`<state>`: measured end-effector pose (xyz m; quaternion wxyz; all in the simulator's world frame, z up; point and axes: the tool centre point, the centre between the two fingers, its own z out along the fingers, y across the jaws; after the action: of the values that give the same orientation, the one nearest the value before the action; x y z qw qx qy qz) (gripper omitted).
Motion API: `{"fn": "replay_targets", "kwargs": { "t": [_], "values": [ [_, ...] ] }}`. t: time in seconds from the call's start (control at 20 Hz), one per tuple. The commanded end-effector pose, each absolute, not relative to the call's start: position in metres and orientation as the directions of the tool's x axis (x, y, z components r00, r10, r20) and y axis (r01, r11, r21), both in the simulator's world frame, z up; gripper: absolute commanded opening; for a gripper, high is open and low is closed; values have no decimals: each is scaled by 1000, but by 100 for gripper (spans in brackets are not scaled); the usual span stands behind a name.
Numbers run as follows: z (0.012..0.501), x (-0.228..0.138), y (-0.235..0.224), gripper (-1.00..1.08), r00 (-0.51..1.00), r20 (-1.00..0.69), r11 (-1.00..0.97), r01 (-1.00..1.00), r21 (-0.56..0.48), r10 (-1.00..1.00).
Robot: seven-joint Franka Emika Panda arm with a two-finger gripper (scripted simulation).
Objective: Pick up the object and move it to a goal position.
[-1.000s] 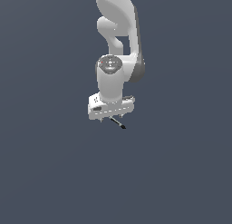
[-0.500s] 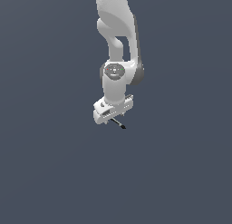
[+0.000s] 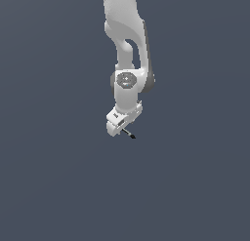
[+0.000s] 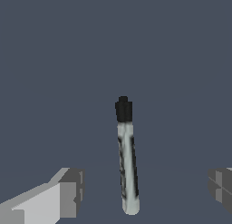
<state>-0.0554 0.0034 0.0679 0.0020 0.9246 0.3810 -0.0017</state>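
The object is a tiny thin stick (image 3: 129, 134) with a pale grey shaft and a black end, lying on the dark grey floor. In the wrist view the stick (image 4: 128, 166) lies between my two fingers, touching neither. My white gripper (image 3: 122, 126) hangs just over it, open, with one grey fingertip (image 4: 68, 191) on one side and the other fingertip (image 4: 220, 187) far off on the other side. The gripper (image 4: 145, 189) holds nothing. No goal marker shows.
The white arm (image 3: 128, 50) comes down from the top of the exterior view. Around it there is only flat dark grey floor (image 3: 58, 176).
The gripper has sunk a little toward the stick and its wrist has turned, so the hand looks narrower. The stick has not moved.
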Motion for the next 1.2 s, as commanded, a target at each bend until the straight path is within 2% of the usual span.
{"fn": "replay_targets", "kwargs": {
  "t": [0.0,0.55,1.15],
  "values": [
    [64,-59,6,100,683,-2,-683,730,1,730],
    [57,-62,7,100,658,-1,-658,753,0,753],
    [12,-63,8,100,654,0,-654,757,0,757]
  ]
}}
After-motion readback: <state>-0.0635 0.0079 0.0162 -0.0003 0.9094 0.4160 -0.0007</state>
